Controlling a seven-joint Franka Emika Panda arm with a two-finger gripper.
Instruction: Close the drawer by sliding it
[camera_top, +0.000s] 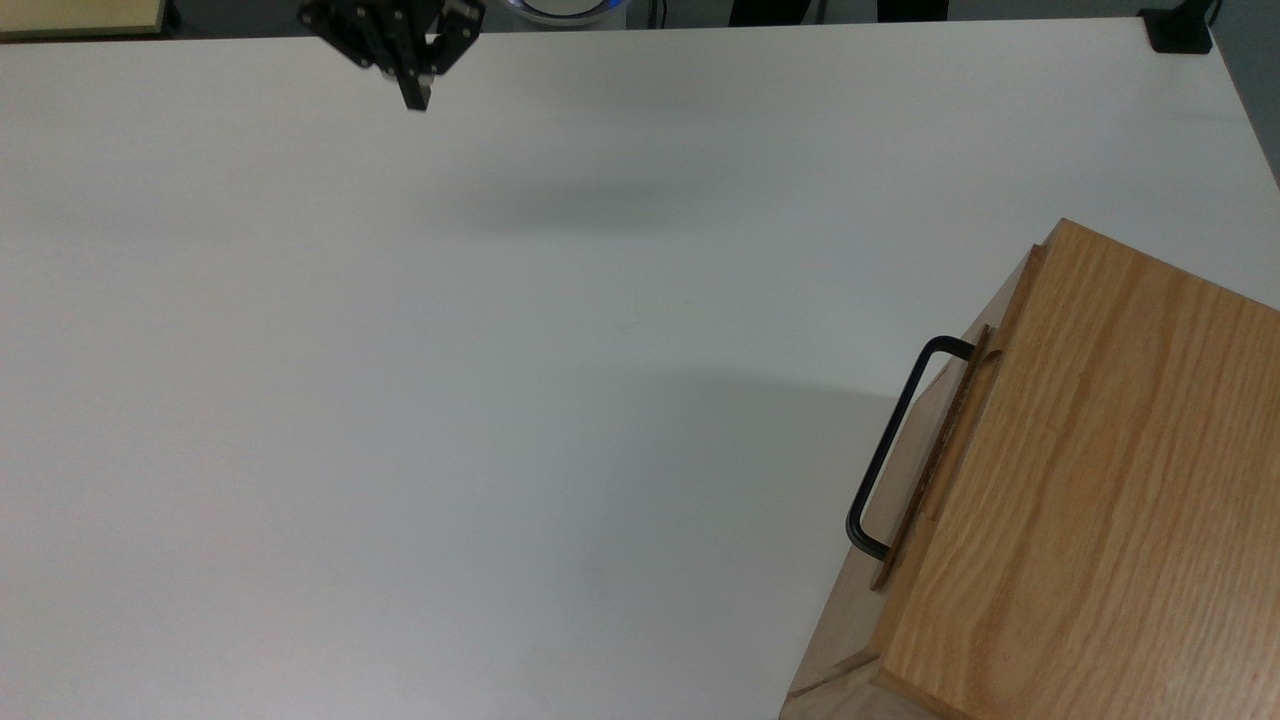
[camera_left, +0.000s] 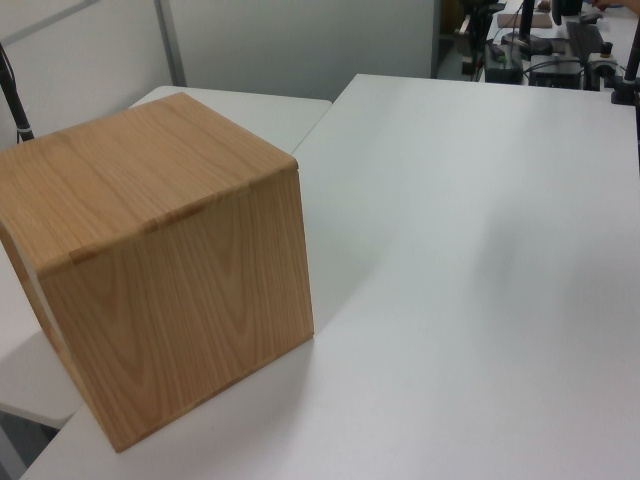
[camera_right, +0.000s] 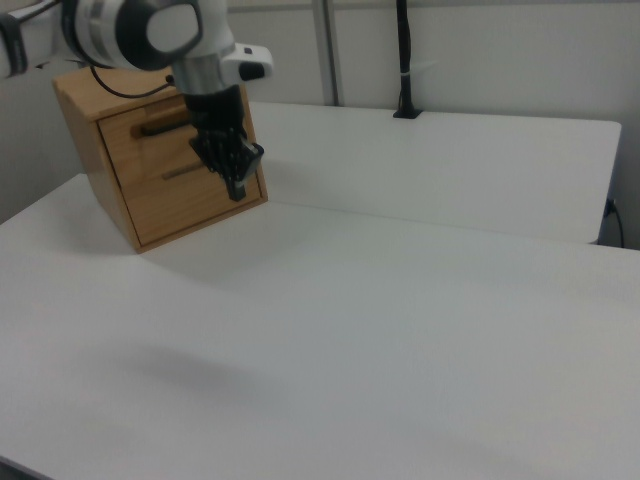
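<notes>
Gripper up over the bench, drawer pushed in

The gripper (camera_top: 415, 95) hangs empty, fingers pressed together, above the far edge of the white bench (camera_top: 500, 400), well apart from the drawer (camera_top: 925, 460), which sits nearly flush in the wooden cabinet (camera_top: 1100, 480) at the top view's lower right.

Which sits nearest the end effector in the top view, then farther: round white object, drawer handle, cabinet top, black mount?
1. Round white object, top edge, beside the end effector.
2. Drawer handle, the top view's lower right.
3. Cabinet top, lower right corner, and black mount, the top view's top right corner: too close to call.
</notes>
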